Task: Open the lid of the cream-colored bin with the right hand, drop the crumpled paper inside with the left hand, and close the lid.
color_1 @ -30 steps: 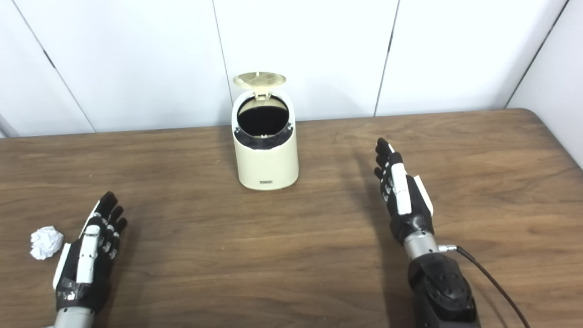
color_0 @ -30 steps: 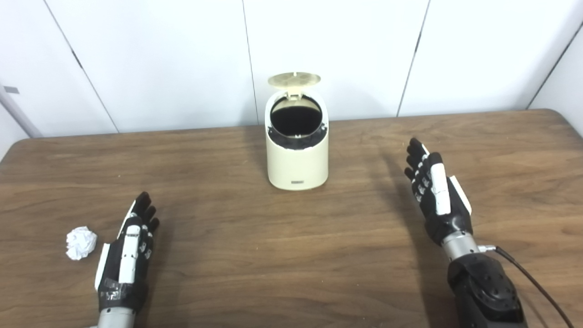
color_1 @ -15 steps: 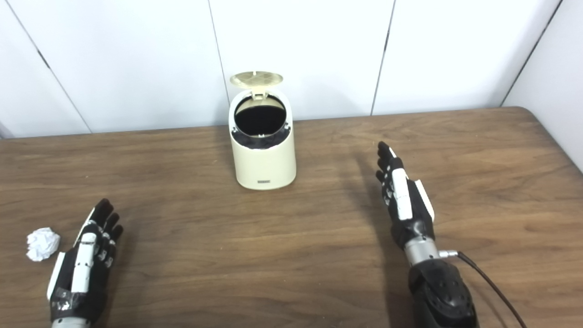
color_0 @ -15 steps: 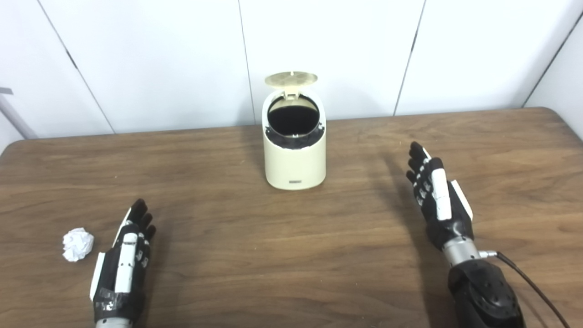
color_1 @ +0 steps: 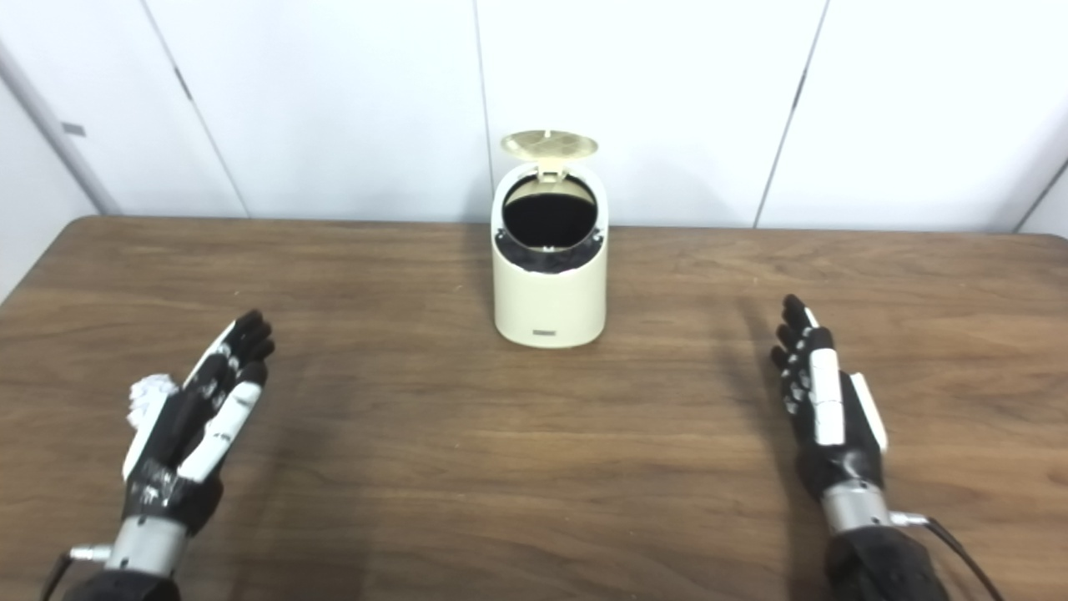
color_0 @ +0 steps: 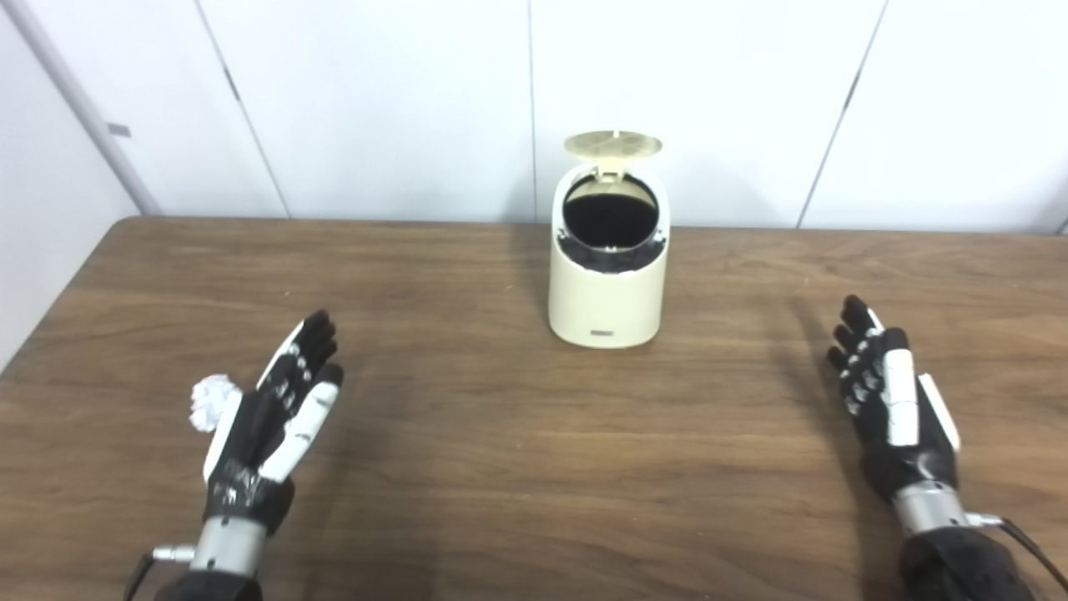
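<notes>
While partly hidden, crumpled paper (color_0: 206, 399) lies beside left robot hand (color_0: 271, 415).

The cream-coloured plastic bin (color_0: 607, 288) stands on the brown wooden table (color_0: 501, 434), toward its far edge and near the middle, in front of the white panelled wall (color_0: 375, 100). Its round cream lid (color_0: 613, 143) stands raised behind the opening. The black-and-white left hand (color_0: 271, 413) is at the near left of the table, and the crumpled white paper ball (color_0: 209, 402) lies just to its left, partly hidden, perhaps touching it. The black-and-white right hand (color_0: 893, 409) is at the near right, well apart from the bin.
</notes>
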Action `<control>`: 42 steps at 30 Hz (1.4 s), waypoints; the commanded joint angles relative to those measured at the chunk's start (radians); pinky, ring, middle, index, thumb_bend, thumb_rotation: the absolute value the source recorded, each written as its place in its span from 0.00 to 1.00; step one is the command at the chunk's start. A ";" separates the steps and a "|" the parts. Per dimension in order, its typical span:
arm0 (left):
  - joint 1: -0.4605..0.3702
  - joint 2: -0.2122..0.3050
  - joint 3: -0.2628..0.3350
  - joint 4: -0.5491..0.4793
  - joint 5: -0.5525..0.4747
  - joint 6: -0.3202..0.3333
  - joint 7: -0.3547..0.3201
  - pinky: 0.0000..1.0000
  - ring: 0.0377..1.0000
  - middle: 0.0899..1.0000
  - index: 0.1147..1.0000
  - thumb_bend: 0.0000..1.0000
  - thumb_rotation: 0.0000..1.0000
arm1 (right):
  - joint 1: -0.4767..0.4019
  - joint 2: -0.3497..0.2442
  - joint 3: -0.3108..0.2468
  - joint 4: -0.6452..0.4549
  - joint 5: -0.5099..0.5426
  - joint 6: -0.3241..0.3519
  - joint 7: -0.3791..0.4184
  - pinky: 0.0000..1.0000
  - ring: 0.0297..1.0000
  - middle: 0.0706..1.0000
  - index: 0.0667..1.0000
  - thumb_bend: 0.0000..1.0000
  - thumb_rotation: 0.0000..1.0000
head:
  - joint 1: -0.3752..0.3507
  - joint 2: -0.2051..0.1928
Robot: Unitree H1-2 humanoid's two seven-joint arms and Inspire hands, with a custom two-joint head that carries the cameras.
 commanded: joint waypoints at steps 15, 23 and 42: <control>-0.024 0.072 0.071 -0.097 0.074 0.006 0.028 0.98 0.95 0.93 0.92 0.62 0.45 | -0.020 -0.022 -0.017 -0.055 0.054 0.018 0.007 1.00 1.00 1.00 0.97 0.52 1.00 | 0.171 -0.023; -0.035 0.119 0.143 -0.044 0.115 -0.030 0.053 0.92 0.92 0.91 0.91 0.67 0.39 | -0.014 -0.015 -0.005 -0.111 0.046 0.070 -0.008 1.00 1.00 1.00 0.98 0.51 1.00 | 0.213 -0.033; -0.022 0.383 0.147 -0.025 0.514 0.136 0.002 0.85 0.90 0.91 0.91 0.88 0.23 | -0.020 -0.015 0.005 -0.157 0.056 0.126 -0.008 1.00 1.00 1.00 1.00 0.45 1.00 | 0.205 -0.018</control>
